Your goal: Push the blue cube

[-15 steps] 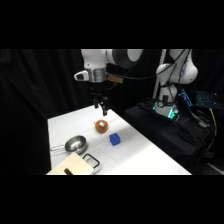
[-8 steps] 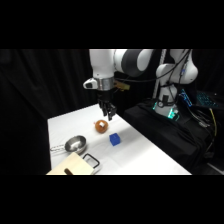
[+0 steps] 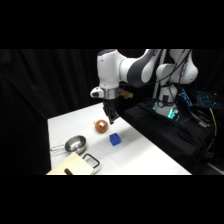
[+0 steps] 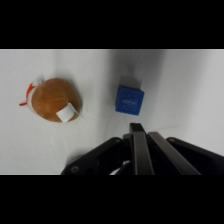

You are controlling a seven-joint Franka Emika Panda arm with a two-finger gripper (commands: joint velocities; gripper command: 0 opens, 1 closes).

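The blue cube [image 3: 115, 139] sits on the white table [image 3: 145, 155], right of and nearer than the orange-brown ball [image 3: 101, 126]. My gripper [image 3: 110, 120] hangs above the table between ball and cube, behind the cube, not touching either. In the wrist view the blue cube [image 4: 129, 99] lies just beyond the fingertips of my gripper [image 4: 136, 129], whose fingers are pressed together, shut on nothing. The ball [image 4: 55, 99], with a white label, lies to the cube's left.
A round metal bowl [image 3: 76, 144] with a handle stands at the table's left edge. A tan board [image 3: 72, 165] and a black-framed object [image 3: 90, 160] lie at the near left corner. Dark equipment with cables [image 3: 175, 120] flanks the table's right side.
The arm has swung to the right and lowered, bringing the gripper from above the ball to a spot just behind the blue cube. Cube and ball have not moved.
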